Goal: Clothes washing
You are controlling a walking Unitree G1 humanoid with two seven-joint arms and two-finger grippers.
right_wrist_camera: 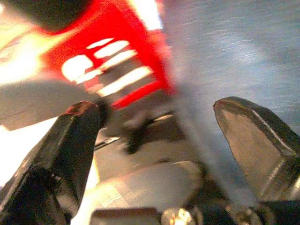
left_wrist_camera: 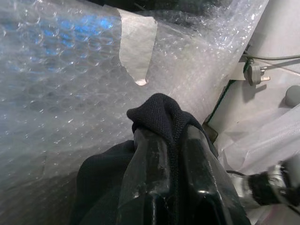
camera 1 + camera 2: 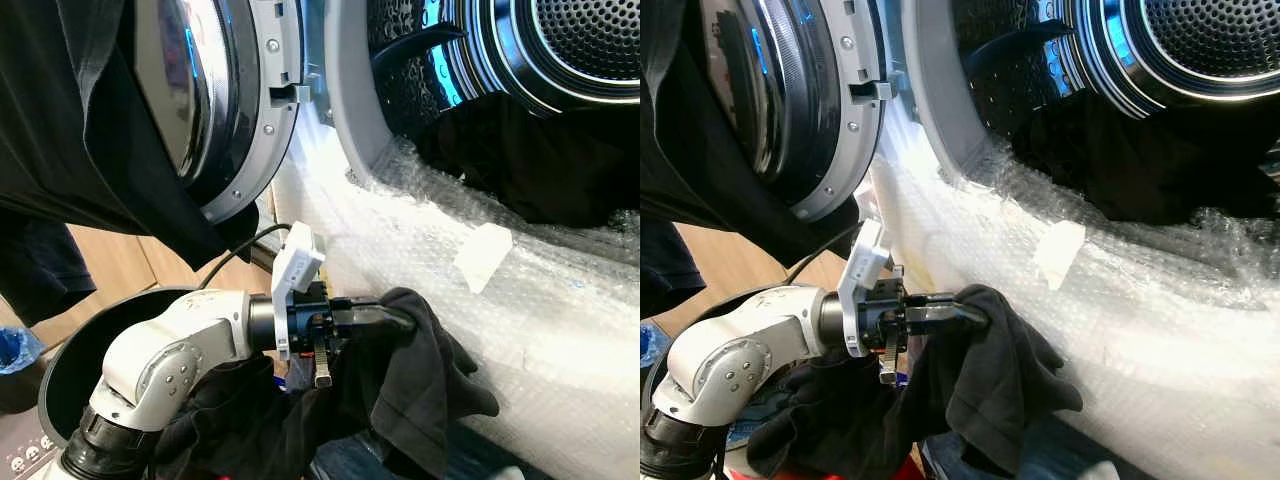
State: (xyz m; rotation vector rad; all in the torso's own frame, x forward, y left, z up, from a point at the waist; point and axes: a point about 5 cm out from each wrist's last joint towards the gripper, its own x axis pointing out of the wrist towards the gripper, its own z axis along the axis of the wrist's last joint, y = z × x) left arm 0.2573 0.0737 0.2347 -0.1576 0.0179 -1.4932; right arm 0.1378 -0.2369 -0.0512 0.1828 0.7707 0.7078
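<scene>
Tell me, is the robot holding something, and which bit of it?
Yes. The left gripper pinches a black cloth by a bunched fold near its top edge. The right gripper is open, holding nothing.

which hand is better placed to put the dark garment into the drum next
Left. The left hand is already shut on the black garment, just below the bubble-wrapped drum opening. The right hand is open, holding nothing, by something red.
</scene>
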